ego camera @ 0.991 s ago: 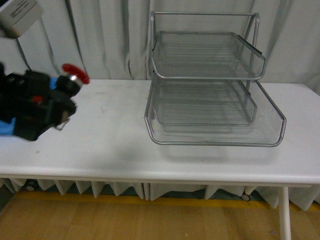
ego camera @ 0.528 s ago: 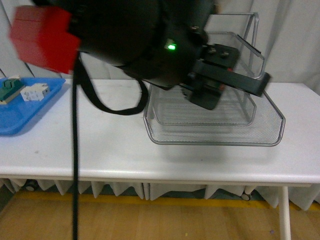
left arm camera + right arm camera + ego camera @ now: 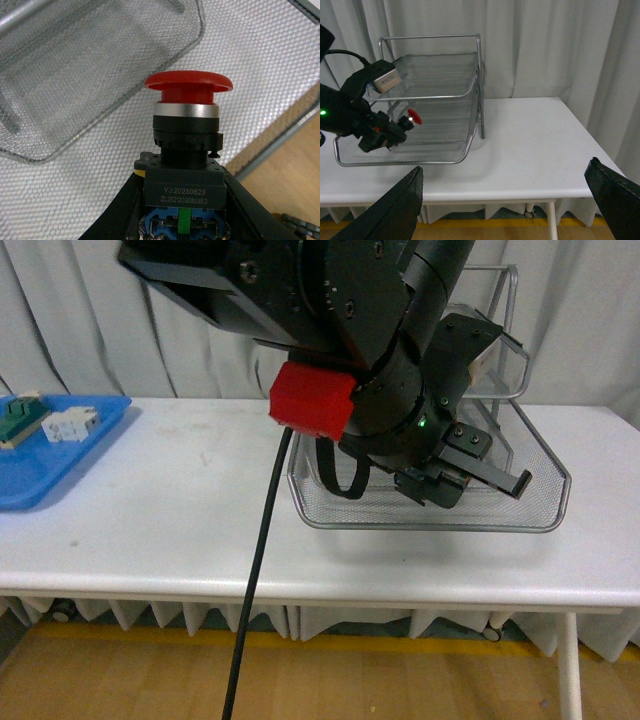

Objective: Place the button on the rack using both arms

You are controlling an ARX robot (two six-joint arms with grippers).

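Item 1: button [image 3: 187, 125]. Red mushroom cap, silver collar, black body with a printed label. It is held at the body, cap pointing away from the claw. In the left wrist view it hangs over the mesh of the lowest tier, in front of the upper tier and clear of the wire.

Item 2: left gripper [image 3: 184, 195]. The fingers are closed against both sides of the button's body. In the front view the black arm fills the middle of the picture and hides much of the rack. It carries a red block [image 3: 312, 400], and a black cable [image 3: 255, 570] hangs from it.

Item 3: rack [image 3: 480, 85]. Silver wire mesh, stacked tiers in a tubular frame, standing on the white table [image 3: 180, 500] near its back edge.

Item 4: right gripper [image 3: 505, 166]. The fingers are spread wide and nothing is between them. It is well apart from the rack, on the rack's right side.

Item 5: blue tray [image 3: 40, 475]. It lies at the table's far left, with a green-and-cream switch block [image 3: 22, 418] and a white breaker [image 3: 70, 425] side by side on it.

Item 6: curtain [image 3: 545, 45]. Pale folds behind the table
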